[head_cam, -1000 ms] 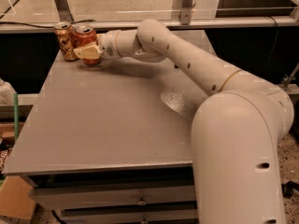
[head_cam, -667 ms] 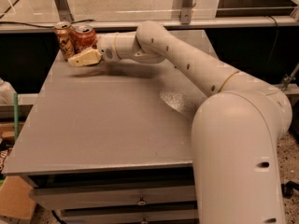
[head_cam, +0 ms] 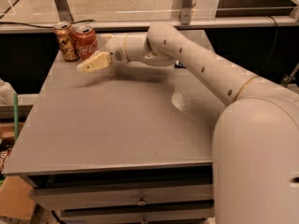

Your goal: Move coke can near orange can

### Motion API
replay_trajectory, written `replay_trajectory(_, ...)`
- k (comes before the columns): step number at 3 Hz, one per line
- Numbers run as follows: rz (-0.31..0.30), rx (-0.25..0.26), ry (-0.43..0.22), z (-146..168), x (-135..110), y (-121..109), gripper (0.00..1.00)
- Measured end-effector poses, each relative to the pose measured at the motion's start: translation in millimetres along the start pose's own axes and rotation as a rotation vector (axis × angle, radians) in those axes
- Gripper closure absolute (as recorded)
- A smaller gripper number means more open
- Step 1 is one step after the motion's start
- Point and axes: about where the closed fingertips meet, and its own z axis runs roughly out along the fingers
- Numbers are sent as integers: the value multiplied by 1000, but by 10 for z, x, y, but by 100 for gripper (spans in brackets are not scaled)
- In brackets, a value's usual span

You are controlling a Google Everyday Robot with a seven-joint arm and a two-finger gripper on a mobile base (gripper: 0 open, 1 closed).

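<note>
The red coke can [head_cam: 87,41] stands upright at the table's far left corner. The orange can [head_cam: 65,41] stands right beside it on its left, the two almost touching. My gripper [head_cam: 92,63] hangs just in front of and below the coke can, a little above the table top and apart from the can. It is open and holds nothing. The arm [head_cam: 187,59] reaches in from the right across the back of the table.
The grey table [head_cam: 117,125] has its front edge near the bottom, with drawers below. A rail and dark gap run behind the cans. A cardboard box [head_cam: 14,199] and clutter sit on the floor at the left.
My gripper was at the coke can, then came off it and drew back toward the right and front. The coke can stays standing beside the orange can.
</note>
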Motion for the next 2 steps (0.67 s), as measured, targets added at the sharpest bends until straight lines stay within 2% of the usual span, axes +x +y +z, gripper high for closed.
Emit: replay_trajectory(2, -54, 51, -41, -837, -96, 225, 0)
